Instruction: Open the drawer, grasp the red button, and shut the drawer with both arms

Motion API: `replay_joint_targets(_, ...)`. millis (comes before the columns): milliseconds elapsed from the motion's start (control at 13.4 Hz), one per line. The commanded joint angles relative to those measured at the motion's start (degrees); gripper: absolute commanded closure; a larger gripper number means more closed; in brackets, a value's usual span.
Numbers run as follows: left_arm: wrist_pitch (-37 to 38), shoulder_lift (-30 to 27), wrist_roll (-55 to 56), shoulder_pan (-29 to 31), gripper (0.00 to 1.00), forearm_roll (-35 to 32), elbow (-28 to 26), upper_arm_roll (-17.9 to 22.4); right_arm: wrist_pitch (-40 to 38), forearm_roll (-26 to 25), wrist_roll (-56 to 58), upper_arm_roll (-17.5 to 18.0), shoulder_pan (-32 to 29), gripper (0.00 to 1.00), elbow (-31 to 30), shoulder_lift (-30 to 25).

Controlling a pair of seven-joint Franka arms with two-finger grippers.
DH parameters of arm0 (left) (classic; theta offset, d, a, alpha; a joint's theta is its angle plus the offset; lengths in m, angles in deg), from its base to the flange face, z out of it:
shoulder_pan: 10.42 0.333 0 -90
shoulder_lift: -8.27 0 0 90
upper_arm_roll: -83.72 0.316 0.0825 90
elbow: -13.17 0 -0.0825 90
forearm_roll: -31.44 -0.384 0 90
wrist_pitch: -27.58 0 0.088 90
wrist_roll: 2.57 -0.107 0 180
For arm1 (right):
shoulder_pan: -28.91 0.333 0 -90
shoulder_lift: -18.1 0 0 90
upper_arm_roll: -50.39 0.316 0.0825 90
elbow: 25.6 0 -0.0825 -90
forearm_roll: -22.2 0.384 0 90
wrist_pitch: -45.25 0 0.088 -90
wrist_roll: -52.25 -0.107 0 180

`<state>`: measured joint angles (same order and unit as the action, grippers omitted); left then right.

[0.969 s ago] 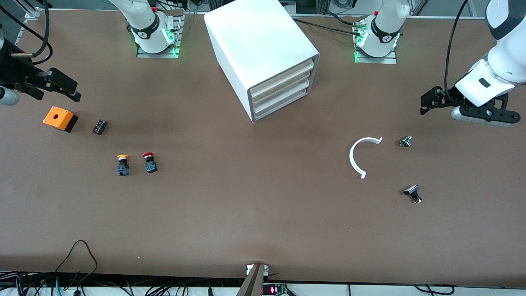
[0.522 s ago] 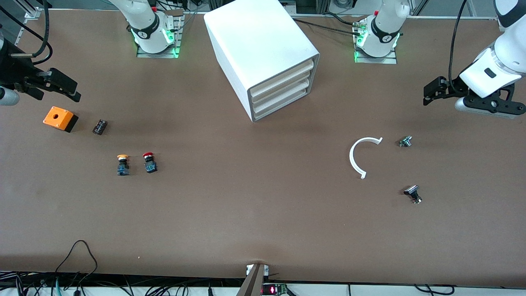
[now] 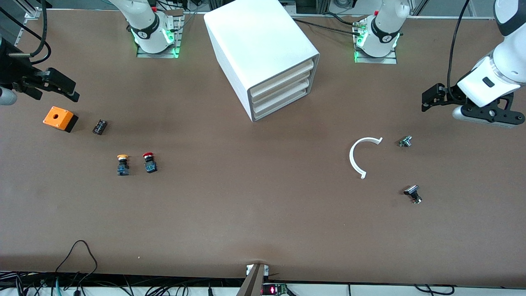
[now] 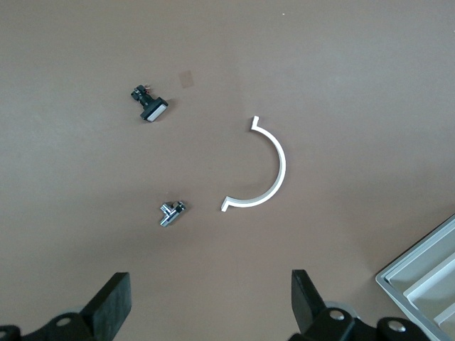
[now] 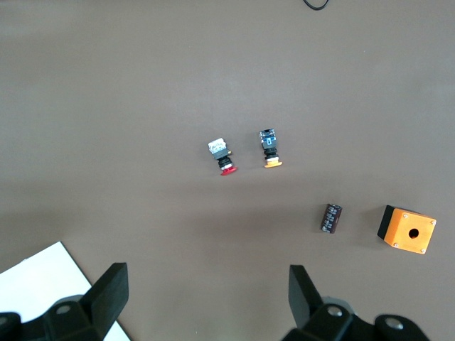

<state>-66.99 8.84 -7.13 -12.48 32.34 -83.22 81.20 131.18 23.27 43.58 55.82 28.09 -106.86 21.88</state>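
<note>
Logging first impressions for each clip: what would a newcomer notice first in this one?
The big white cabinet stands mid-table between the arm bases, all three drawers shut. Small parts lie at either end: toward the right arm's end, the orange box and, nearer the camera, the red button beside an orange-capped one; toward the left arm's end, a white arc. Both the left gripper and right gripper hover open, holding nothing.

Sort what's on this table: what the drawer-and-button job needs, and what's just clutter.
Needed: cabinet with its drawers all shut; red-capped button; left gripper and right gripper, both open, up over the table's ends.

Clutter: orange-capped button, orange box, small dark cylinder, white arc, two small metal parts.
</note>
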Motion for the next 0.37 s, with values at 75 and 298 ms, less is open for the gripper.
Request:
replay_joint_targets(75, 1.6, 0.7, 1.1, -0.2, 0.01, -1.2, 2.0, -0.3, -1.5, 0.5, 0.7, 0.2, -0.4, 0.00, 1.9, 0.6)
replay_joint_targets(298, 1.6, 0.7, 1.1, -0.2, 0.01, -1.2, 2.0, -0.3, -1.5, 0.5, 0.2, 0.1, -0.4, 0.00, 1.9, 0.6)
